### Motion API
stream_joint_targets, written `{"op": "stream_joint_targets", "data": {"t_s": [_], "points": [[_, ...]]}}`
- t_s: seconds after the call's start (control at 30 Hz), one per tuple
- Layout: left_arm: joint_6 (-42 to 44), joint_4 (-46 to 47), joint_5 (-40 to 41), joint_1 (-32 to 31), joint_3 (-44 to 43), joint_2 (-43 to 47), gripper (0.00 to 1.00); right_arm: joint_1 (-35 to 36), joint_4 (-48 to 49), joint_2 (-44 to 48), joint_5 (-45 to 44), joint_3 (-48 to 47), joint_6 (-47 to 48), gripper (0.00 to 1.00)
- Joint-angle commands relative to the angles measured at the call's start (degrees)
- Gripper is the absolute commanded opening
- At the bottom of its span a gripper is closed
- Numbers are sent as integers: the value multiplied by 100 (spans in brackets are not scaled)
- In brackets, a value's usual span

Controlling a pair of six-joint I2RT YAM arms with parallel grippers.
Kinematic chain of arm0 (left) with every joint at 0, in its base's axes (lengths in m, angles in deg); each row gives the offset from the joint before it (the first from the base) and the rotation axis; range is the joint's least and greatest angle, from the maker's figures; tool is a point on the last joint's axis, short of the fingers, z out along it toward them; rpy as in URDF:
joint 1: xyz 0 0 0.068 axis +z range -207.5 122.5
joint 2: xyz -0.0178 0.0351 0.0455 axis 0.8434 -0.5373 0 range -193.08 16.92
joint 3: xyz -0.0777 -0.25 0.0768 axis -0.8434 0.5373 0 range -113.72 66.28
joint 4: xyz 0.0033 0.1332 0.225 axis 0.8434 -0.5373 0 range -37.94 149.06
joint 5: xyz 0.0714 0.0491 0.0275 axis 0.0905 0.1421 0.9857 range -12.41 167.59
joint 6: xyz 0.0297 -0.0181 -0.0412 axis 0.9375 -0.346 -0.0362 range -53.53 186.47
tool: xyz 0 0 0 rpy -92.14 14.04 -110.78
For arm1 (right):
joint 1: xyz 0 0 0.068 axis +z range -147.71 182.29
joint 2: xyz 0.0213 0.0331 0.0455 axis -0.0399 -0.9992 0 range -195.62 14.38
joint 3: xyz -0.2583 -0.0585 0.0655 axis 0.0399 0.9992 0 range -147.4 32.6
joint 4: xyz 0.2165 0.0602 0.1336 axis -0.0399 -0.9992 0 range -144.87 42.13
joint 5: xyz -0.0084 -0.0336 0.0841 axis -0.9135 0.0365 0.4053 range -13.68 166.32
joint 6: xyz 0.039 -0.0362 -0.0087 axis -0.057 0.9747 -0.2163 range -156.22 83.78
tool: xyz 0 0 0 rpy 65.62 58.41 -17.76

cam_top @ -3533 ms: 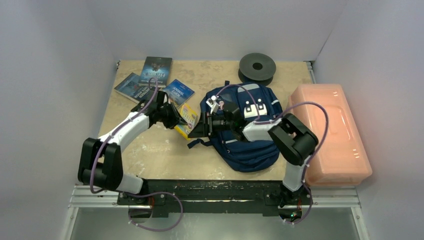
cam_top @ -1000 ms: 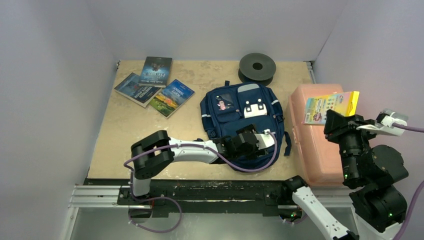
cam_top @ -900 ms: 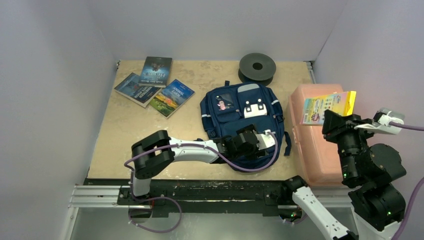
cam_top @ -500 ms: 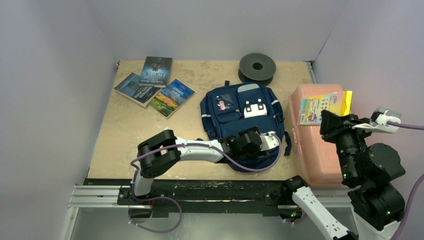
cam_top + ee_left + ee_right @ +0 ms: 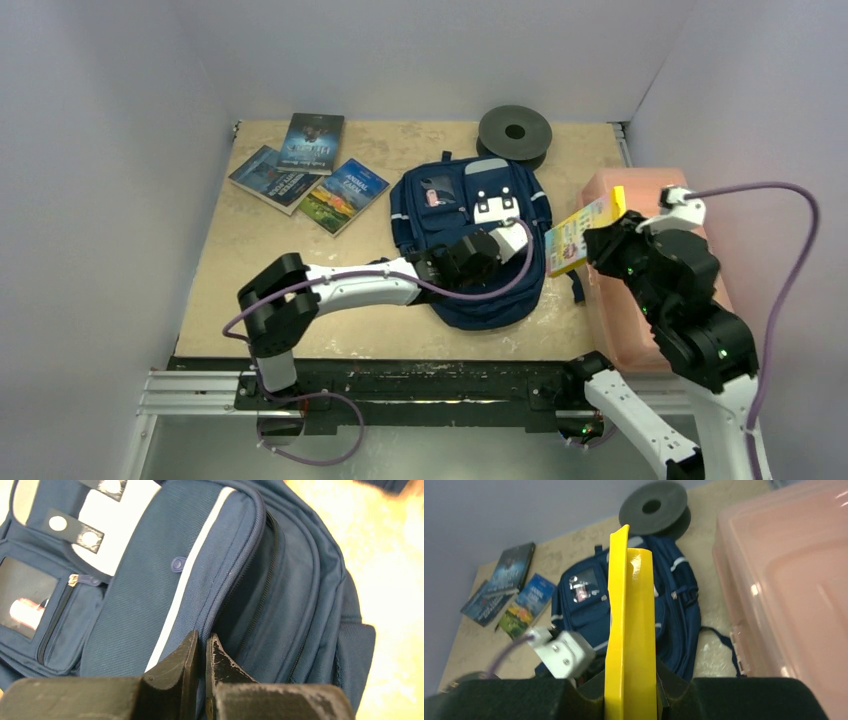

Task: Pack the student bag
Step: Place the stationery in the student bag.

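At left: books (image 5: 300,165) on table (image 5: 250,250). At centre: bag (image 5: 495,297) flat on table, zipper edge pinched in tightly closed left pincer (image 5: 202,638). At right: yellow box (image 5: 631,630) clamped in right pincer (image 5: 598,244), beside pink container (image 5: 784,580).

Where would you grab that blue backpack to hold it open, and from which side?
Likely the corded lip of the front panel beside the unzipped gap. The student bag lies flat on its back, so that raised lip is a thin edge a claw can pinch. Come from above on the near side, where the left claw is shut on it.
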Motion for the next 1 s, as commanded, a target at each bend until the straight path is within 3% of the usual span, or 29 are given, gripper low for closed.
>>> {"op": "stream_joint_targets", "data": {"t_s": [0.0, 0.13, 0.27, 0.5, 0.63, 0.8, 0.97], "points": [[-1384, -350, -1121, 487, -127, 703, 0, 14, 116, -216, 812, 409, -817, 3], [-1501, -590, -1573, 689, -222, 729, 0, 18, 211, -232, 921, 696, -1071, 3], [-1833, -299, -974, 716, 18, 1110, 0, 13, 527, -172, 1301, 1355, -1704, 4], [-1908, -845, -836, 715, -619, 1211, 0, 11, 1842, 281, 2099, 2980, -3166, 2], [-1853, -1001, -1188, 715, -827, 1183, 0, 15, 3299, 462, 2294, 3944, -3868, 0], [-1618, -1172, -1545, 715, -977, 1277, 0, 11, 4657, -38, 2567, 4499, -4444, 0], [-1422, -1049, -1829, 715, -993, 1349, 0, 16, 5318, -756, 2736, 4653, -4581, 3]]}}
